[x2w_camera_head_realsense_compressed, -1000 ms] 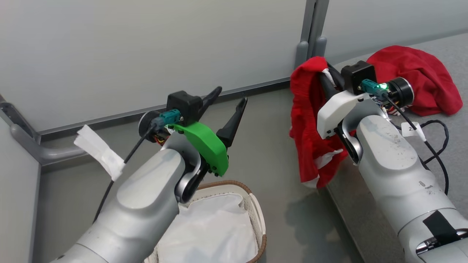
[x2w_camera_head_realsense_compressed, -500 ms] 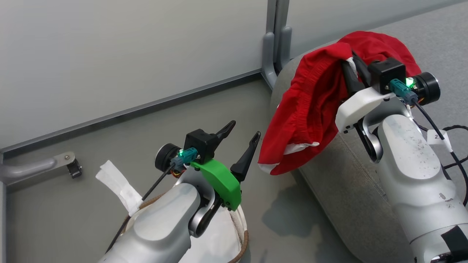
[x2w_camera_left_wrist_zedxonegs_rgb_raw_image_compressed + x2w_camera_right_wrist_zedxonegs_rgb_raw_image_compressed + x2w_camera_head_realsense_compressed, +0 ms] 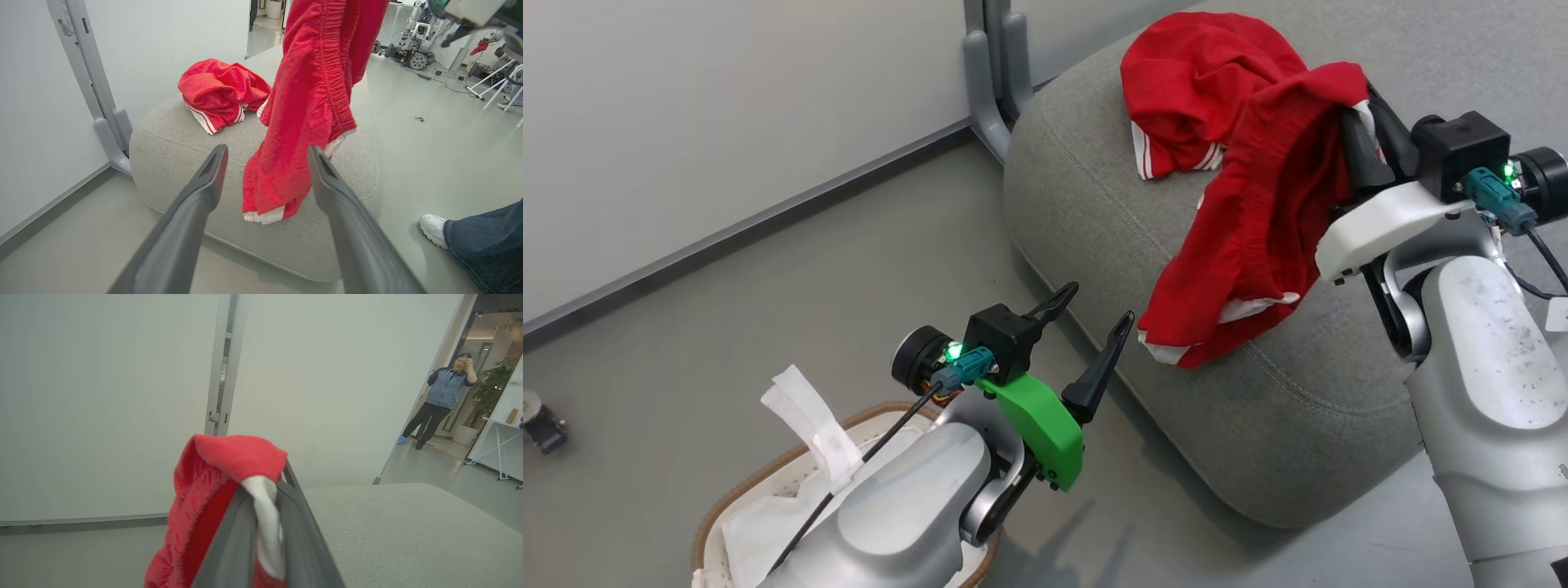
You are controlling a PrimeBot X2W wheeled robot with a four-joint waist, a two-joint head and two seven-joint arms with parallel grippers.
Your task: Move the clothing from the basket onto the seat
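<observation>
Head view: grey seat (image 3: 1258, 408) on bare floor (image 3: 768, 310) beside a white wall (image 3: 727, 122), crumpled garment (image 3: 1192, 82) lying on top, hanging garment (image 3: 1258, 245) held over the seat by the clamped right gripper (image 3: 1356, 122), left gripper (image 3: 1098, 302) spread empty near the basket (image 3: 756, 475); left wrist: open floor beside the seat, a person's shoe (image 3: 435, 230); right wrist: doorway (image 3: 482, 375) beyond.

The seat (image 3: 1086, 245) cushion offers bare grey fabric along its left corner and front edge. Toward its back lies a crumpled red garment (image 3: 1192, 82). Over its middle drapes the hanging red garment (image 3: 1258, 237), pinched between the closed fingers of the right gripper (image 3: 267, 490). The left gripper (image 3: 1097, 305), fingers spread wide, hovers over open floor (image 3: 809, 269) just beside the seat's rounded side. A grey partition post (image 3: 988, 73) stands against the seat's far-left corner. The left forearm (image 3: 898, 523) overhangs much of the basket (image 3: 743, 490) mouth. A person's shoe (image 3: 435, 230) rests on the floor at the seat's side away from the wall.
</observation>
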